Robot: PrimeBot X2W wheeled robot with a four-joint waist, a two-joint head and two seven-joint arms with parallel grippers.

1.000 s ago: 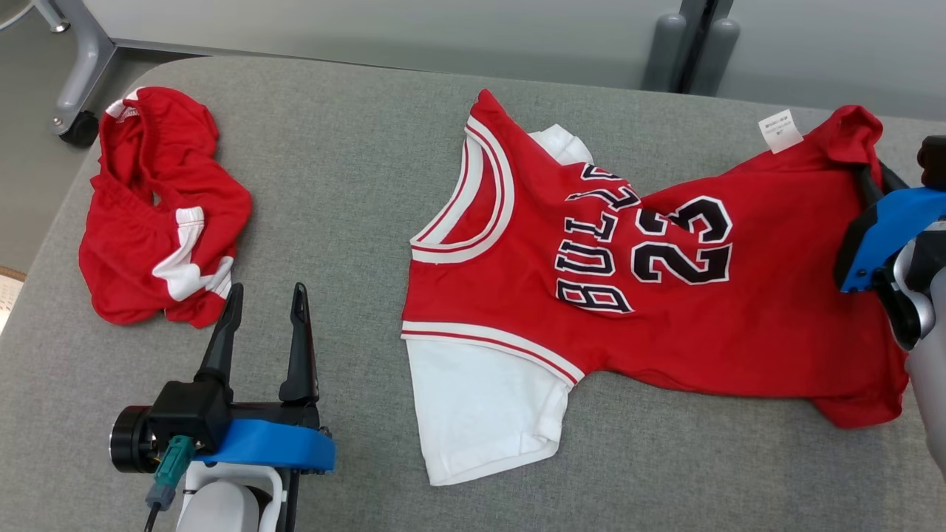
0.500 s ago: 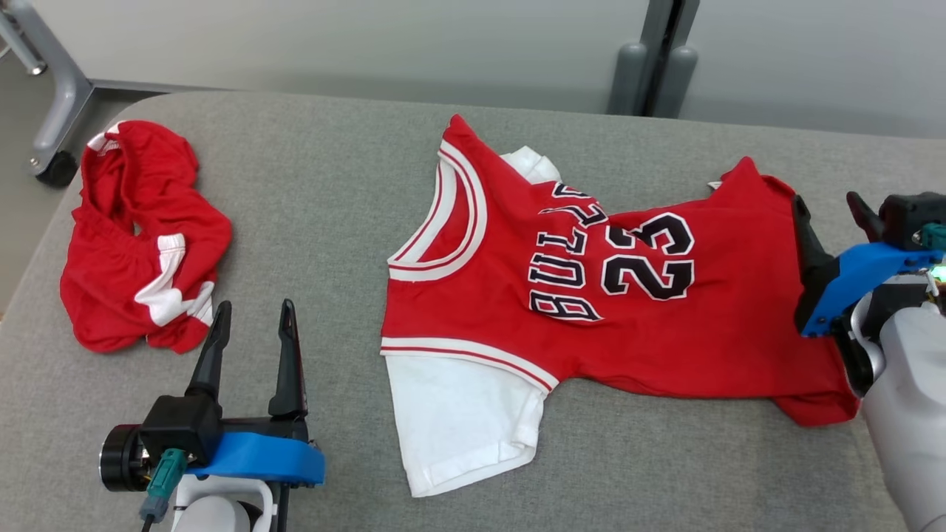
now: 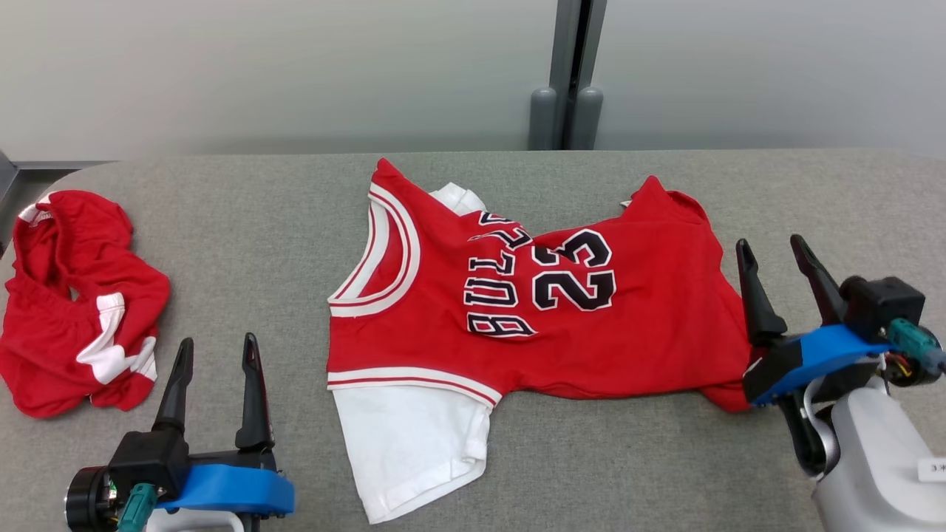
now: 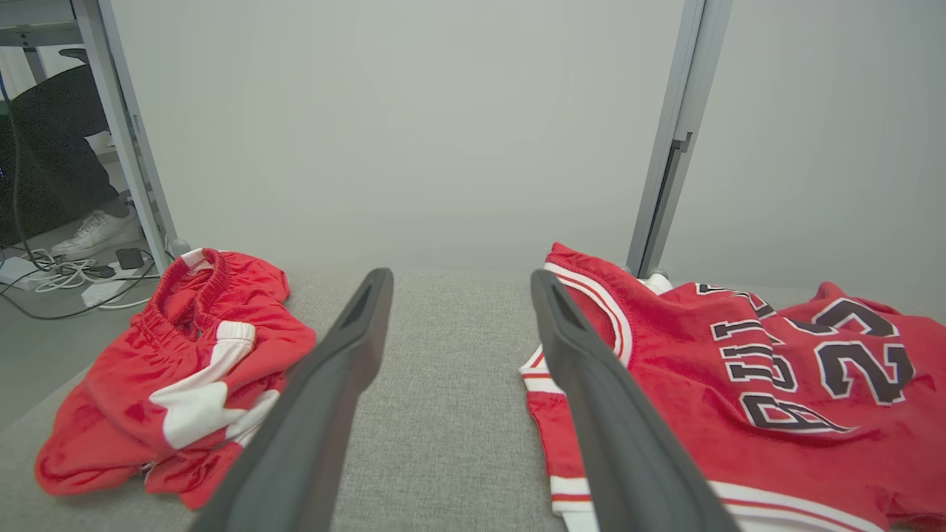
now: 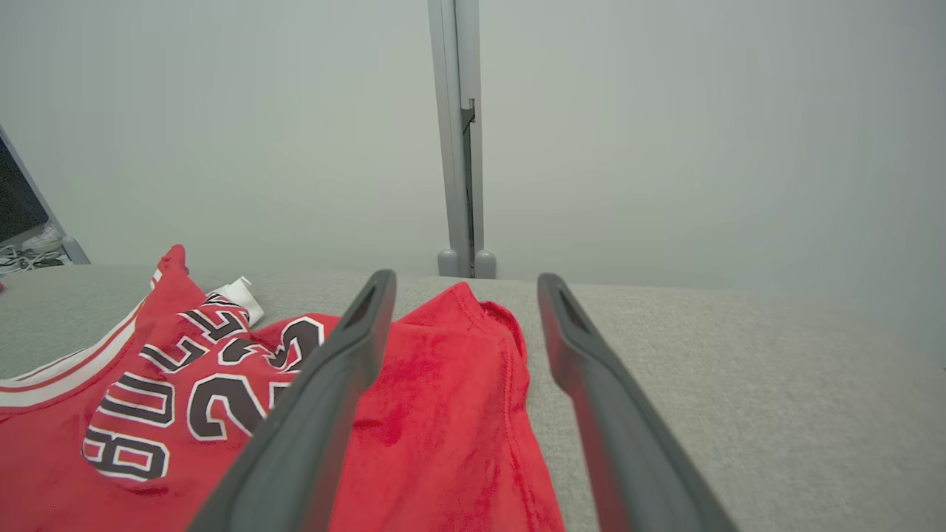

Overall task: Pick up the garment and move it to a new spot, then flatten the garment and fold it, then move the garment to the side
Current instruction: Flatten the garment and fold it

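**Red jersey (image 3: 613,347) lying loose mid-bench, nothing gripped**

My right pincer (image 3: 768,244) is spread wide and empty, right at the jersey's hem end. On its wrist cam the left finger (image 5: 325,399) sits over red fabric and the right one over bare grey bench (image 3: 259,222). My left pincer (image 3: 218,340) is just as wide, also empty. It hangs over plain bench in the gap between the jersey and a crumpled pair of red shorts (image 3: 66,325) off at my left edge.

The jersey itself lies across the middle, neck hole toward my left, the 23 facing up. There's a rumpled fold running through the lettering. One white sleeve (image 3: 414,443) sticks out toward me, and a bit of the other (image 3: 458,199) peeks out on the far side. Pale wall and a grey post (image 3: 569,74) stand behind it all.
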